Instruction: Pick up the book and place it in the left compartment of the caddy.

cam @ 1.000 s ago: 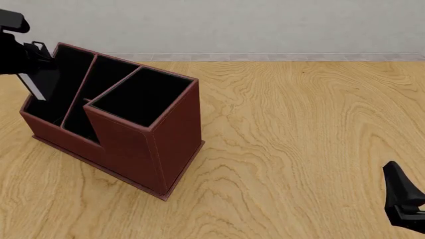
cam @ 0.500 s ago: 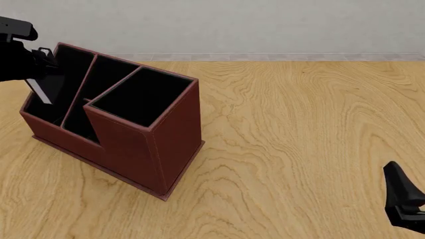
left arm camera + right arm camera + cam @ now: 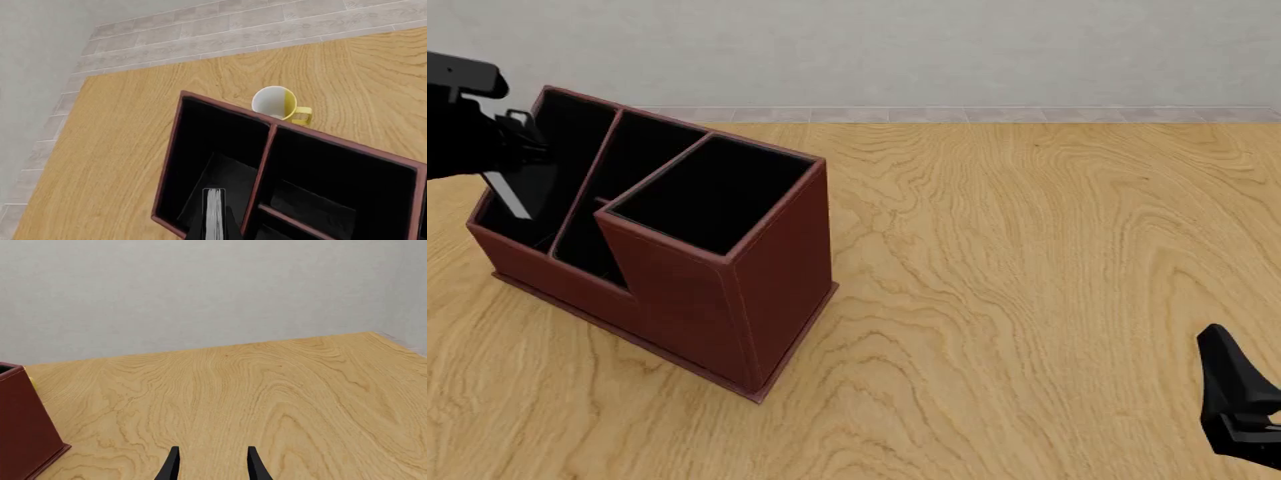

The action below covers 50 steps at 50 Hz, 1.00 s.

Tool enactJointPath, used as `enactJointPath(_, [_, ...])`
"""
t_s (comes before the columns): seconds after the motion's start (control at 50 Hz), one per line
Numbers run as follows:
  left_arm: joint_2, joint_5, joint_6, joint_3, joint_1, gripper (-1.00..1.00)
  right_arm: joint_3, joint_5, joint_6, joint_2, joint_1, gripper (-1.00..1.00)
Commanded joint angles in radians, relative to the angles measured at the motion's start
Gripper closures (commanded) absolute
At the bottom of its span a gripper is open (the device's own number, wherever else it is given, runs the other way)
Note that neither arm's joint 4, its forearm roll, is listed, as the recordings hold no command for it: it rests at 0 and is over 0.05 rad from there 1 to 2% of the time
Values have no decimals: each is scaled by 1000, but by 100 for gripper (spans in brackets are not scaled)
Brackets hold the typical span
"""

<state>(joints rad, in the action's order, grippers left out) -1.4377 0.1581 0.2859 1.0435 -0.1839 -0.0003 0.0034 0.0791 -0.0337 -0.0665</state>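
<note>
Right: left fingers (image 3: 510, 180) clamp book (image 3: 213, 212) edge-on, spine aligned with left compartment (image 3: 210, 170) of caddy (image 3: 761, 290) so it slips between walls. Right fingers (image 3: 210, 465) parted, idle over desk (image 3: 1028, 250).

Right gripper (image 3: 211, 465) fingers (image 3: 171, 465) apart above table (image 3: 267, 390); caddy (image 3: 20, 430) corner.

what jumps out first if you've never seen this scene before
The big reddish-brown caddy dominates the table's left side, its tall section nearest the camera. The left gripper hangs over the caddy's left compartment, holding the book on edge with white pages showing. A white and yellow mug stands just behind the caddy, seen only in the left wrist view, while the right gripper sits open and apart.
</note>
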Motion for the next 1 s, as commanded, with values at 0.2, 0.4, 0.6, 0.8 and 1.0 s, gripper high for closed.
enactJointPath(0.2, [-35, -63, 0, -16, -4, 100, 0, 3, 2, 3, 0, -100])
enactJointPath(0.4, [-56, -83, -3, -25, -11, 100, 0, 3, 3, 4, -2, -100])
enactJointPath(0.6, [-68, -97, 5, -30, -27, 100, 0, -3, 4, -2, -1, -100])
enactJointPath(0.8, [-87, -128, 7, -41, -37, 100, 0, -1, 3, 1, -2, -100])
enactJointPath(1.0, [-102, -147, -18, -39, -39, 100, 0, 10, 4, 13, -3, -100])
